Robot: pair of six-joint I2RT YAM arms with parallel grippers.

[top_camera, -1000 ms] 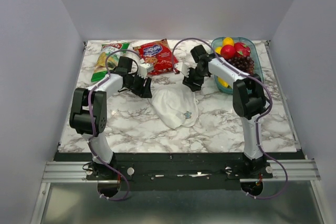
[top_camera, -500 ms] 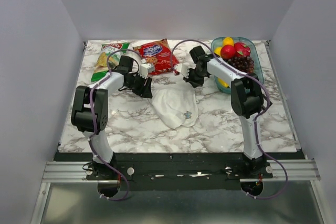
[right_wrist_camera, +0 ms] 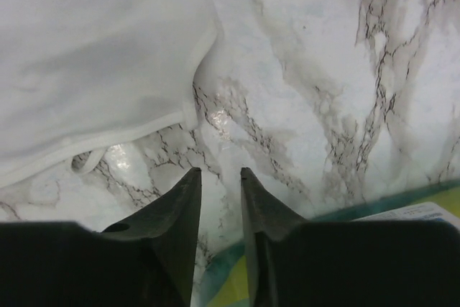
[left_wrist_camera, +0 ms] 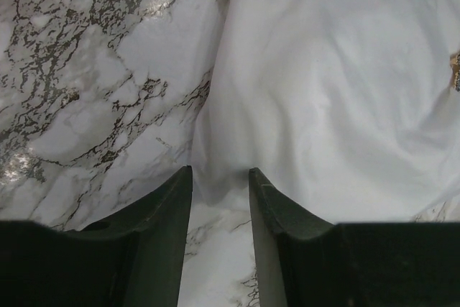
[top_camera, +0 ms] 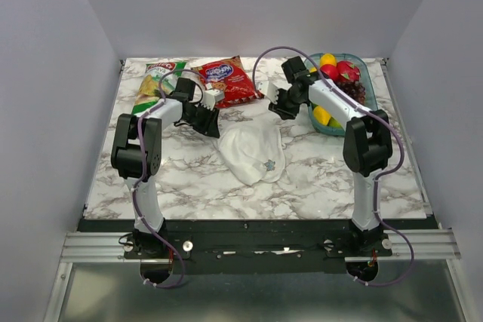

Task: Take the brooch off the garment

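A white garment (top_camera: 253, 152) lies bunched in the middle of the marble table. The brooch (top_camera: 269, 164), a tiny bluish-grey star, is pinned near its front right. My left gripper (top_camera: 213, 127) is at the garment's far left edge. In the left wrist view the left gripper (left_wrist_camera: 220, 172) is open, with the garment's (left_wrist_camera: 338, 91) edge at its fingertips and nothing held. My right gripper (top_camera: 278, 105) is just past the garment's far right corner. In the right wrist view the right gripper (right_wrist_camera: 220, 172) is open over bare marble, with the garment's hem (right_wrist_camera: 108, 62) to the upper left. The brooch shows at the right edge of the left wrist view.
A teal bowl (top_camera: 359, 62) of fruit stands at the back right, close behind my right arm. A red snack bag (top_camera: 224, 81) and a green chip bag (top_camera: 155, 84) lie at the back left. Grey walls enclose the table on three sides.
My right arm has swung back and to the right, its gripper drawing away from the garment's far edge. My left arm's elbow has shifted right while its gripper stays at the garment's left edge.
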